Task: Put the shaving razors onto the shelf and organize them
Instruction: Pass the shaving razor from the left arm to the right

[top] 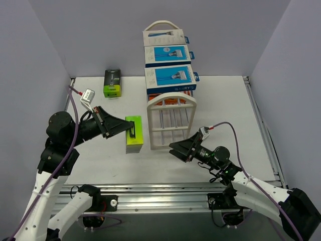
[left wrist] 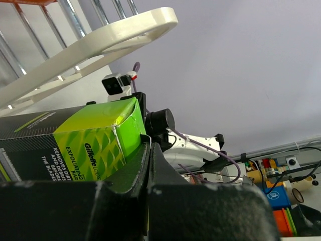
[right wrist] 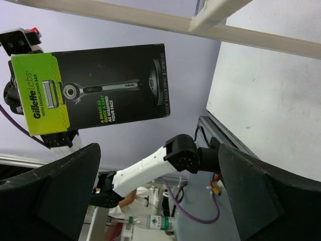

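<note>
The cream-white shelf (top: 170, 118) stands mid-table with blue-and-white razor boxes (top: 170, 76) on its upper tiers and orange boxes (top: 169, 100) lower down. My left gripper (top: 133, 131) (left wrist: 149, 146) is shut on the lime end of a black-and-lime razor box (top: 134, 134) (left wrist: 95, 145) (right wrist: 95, 88), just left of the shelf's front arch (left wrist: 100, 40). Only a thin edge of the box seems to be between the fingers. My right gripper (top: 176, 148) (right wrist: 158, 150) is open wide with nothing in it, low by the shelf's front right corner, facing that box. A shelf bar (right wrist: 150, 20) stands just behind it.
A second black-and-lime box (top: 112, 83) stands on the white table (top: 225, 115) at the back left. Purple-grey walls close in on three sides. A metal rail (top: 150, 193) runs along the near edge between the arm bases.
</note>
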You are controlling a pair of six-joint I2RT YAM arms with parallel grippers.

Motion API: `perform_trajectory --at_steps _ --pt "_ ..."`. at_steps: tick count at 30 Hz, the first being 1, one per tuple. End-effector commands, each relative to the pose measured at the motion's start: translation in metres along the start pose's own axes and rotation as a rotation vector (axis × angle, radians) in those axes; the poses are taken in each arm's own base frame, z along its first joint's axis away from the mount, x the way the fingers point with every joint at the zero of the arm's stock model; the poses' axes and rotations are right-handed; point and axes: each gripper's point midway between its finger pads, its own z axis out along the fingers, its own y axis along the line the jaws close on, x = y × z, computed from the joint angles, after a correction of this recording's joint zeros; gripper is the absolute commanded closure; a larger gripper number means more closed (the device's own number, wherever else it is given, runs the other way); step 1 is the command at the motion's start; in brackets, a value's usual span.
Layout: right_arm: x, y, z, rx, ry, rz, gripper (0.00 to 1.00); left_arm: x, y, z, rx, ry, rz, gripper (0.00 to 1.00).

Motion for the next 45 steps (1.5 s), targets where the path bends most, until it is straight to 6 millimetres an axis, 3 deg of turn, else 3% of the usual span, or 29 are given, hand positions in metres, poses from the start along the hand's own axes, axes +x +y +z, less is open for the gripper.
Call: perform_trajectory --at_steps 1,5,7,8,10,12,15,23,35,41,45 --pt "-0.014 0.053 0.004 -0.207 -0.089 0.009 0.00 -0.010 -0.056 0.002 0.160 -0.035 0.099 0.98" --pt "-0.005 0.055 0.015 -0.232 -0.054 0.039 0.00 0.004 -0.067 0.018 0.182 0.025 0.089 0.98" --pt "-0.005 0.069 0.012 -0.308 -0.058 0.049 0.00 0.007 -0.071 0.022 0.188 0.028 0.088 0.98" --pt "-0.003 0.062 0.014 -0.300 -0.053 0.065 0.00 0.014 -0.075 0.023 0.200 0.049 0.084 0.98" --pt "-0.002 0.072 0.008 -0.364 -0.051 0.080 0.00 0.013 -0.081 0.024 0.214 0.027 0.082 0.98" --pt "-0.001 0.064 0.009 -0.356 -0.051 0.089 0.00 0.019 -0.091 0.025 0.250 0.043 0.073 0.98" --pt "0.002 0.071 0.008 -0.403 -0.045 0.081 0.00 0.029 -0.099 0.031 0.273 0.078 0.063 0.98" --pt "0.008 0.107 -0.001 -0.559 -0.037 0.056 0.00 0.057 -0.099 0.054 0.277 0.141 0.045 0.98" --pt "0.007 0.119 -0.015 -0.593 -0.054 0.039 0.00 0.065 -0.103 0.065 0.265 0.163 0.065 0.98" --pt "0.006 0.105 -0.010 -0.525 -0.064 0.041 0.00 0.058 -0.103 0.067 0.240 0.138 0.089 0.98" --pt "0.006 0.076 -0.010 -0.435 -0.088 0.036 0.00 0.051 -0.108 0.062 0.222 0.122 0.139 0.98"
